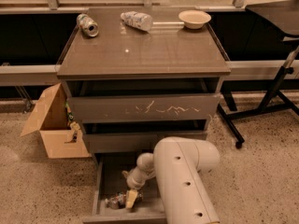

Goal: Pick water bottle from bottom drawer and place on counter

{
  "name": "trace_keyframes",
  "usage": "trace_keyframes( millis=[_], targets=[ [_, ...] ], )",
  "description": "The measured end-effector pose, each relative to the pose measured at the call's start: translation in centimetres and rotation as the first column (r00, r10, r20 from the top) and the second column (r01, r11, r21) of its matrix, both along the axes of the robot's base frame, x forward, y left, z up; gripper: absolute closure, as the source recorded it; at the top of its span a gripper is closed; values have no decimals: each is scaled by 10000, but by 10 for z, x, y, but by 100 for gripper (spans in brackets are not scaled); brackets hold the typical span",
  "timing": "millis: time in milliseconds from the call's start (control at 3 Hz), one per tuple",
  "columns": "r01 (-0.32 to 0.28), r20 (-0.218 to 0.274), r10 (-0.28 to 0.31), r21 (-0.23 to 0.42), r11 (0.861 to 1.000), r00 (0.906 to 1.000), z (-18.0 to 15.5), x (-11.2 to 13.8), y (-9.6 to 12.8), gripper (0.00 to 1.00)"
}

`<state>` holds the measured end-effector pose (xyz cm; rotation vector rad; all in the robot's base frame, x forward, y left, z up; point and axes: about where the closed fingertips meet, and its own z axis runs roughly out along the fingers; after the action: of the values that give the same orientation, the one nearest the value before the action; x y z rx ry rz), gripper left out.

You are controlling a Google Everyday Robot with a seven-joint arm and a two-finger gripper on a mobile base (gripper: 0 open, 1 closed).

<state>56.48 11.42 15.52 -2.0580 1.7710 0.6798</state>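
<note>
Our gripper sits low inside the open bottom drawer, right beside the water bottle lying there, and since it is open and not gripping, we judge the lift onto the worktop not yet begun.

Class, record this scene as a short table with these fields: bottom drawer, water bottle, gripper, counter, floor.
bottom drawer: pulled open
water bottle: lying on its side near the drawer's front
gripper: down inside the drawer, right beside the bottle; open, not gripping it; contact cannot be told
counter: holds a can, a fatter labelled bottle and a bowl, all near the back edge
floor: open cardboard box beside the cabinet, on the picture's left
</note>
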Motion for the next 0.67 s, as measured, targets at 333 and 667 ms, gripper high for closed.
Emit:
trace_keyframes(
  millis=[333, 667],
  targets=[
    [-253, -250, 253, -33, 9997, 9994, -22, 1, 7, 0],
    [-526, -469, 523, -52, 9986, 9975, -40, -4, 9, 19]
  ],
)
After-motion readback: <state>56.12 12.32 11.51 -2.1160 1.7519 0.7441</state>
